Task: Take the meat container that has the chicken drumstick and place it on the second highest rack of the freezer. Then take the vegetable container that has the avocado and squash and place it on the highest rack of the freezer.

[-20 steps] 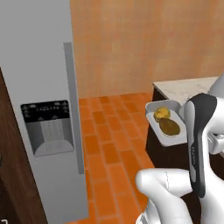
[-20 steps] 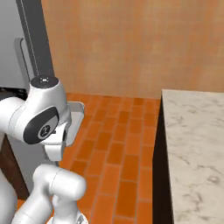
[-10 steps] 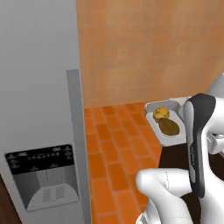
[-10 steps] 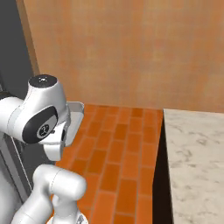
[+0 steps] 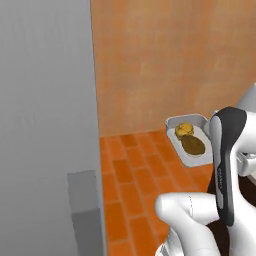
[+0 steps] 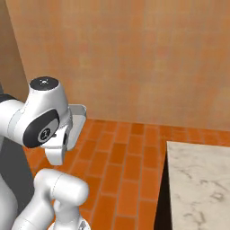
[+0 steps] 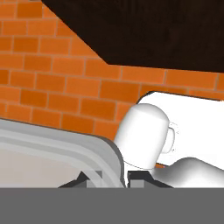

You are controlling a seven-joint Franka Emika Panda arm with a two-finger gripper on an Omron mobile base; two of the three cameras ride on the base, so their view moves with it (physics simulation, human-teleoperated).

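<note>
Vegetable container: pale grey tray with rounded corners, held aloft above the orange brick floor, level, its near end hidden behind the arm's dark-striped link in the left base view. Contents: the squash, yellow-gold and lumpy, at the end of the tray farthest from the pincer; the avocado, brown-olive and smooth, touching the squash and lying between it and the pincer. Pincer: clenched on the rim of the vegetable container, the two dark tips standing either side of the tray's grey lip at the bottom of the hand view; the tray's curved edge spreads from the tips to the left of that view. In the right base view the tray shows edge-on, just past the arm's round white joint, reaching toward the wall. Freezer: tall flat grey face, closed as seen, well to the left of the pincer and the tray in the left base view, with a darker grey recessed panel low on it. Wall: orange-tan, mottled, beyond the tray, ahead of the pincer. Surface: white marbled top with a dark side, well apart from the pincer, to its right in the right base view. Floor: orange brick, directly below the held tray and between the freezer and the surface.
</note>
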